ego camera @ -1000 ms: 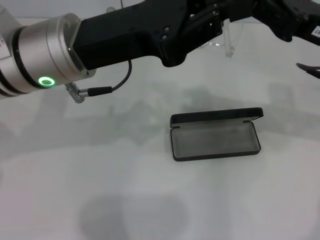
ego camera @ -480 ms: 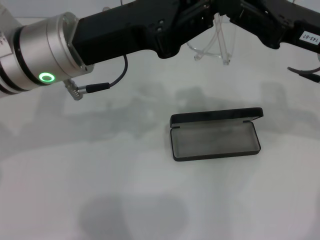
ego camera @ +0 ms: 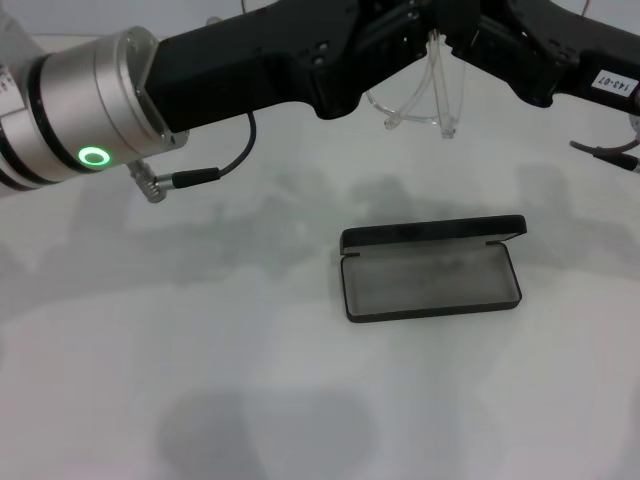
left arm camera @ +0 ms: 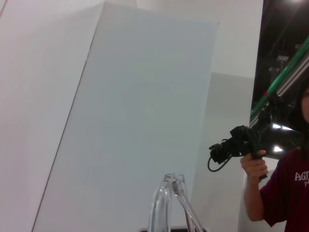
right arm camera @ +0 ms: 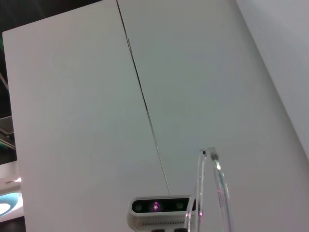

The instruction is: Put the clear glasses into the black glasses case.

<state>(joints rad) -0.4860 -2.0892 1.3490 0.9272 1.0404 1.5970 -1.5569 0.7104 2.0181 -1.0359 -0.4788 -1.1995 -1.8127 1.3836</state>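
The clear glasses point(ego camera: 420, 98) hang in the air at the far side of the table, above and behind the black glasses case point(ego camera: 432, 272). The case lies open on the white table, lid tipped back and grey lining showing. My left gripper point(ego camera: 425, 35) and right gripper point(ego camera: 470, 40) meet over the glasses, and each seems shut on their upper part. Transparent frame parts of the clear glasses point(left arm camera: 170, 203) rise into the left wrist view, and the clear glasses point(right arm camera: 212, 193) show the same way in the right wrist view. Nothing lies inside the case.
A cable and plug point(ego camera: 185, 180) dangle under my left arm's silver wrist point(ego camera: 90, 110). A person holding a black device point(left arm camera: 251, 145) stands beyond the table. White panels form the backdrop.
The glasses have come down and slightly left, toward the case side. The right arm has moved in leftward beside the left gripper. The case has not moved.
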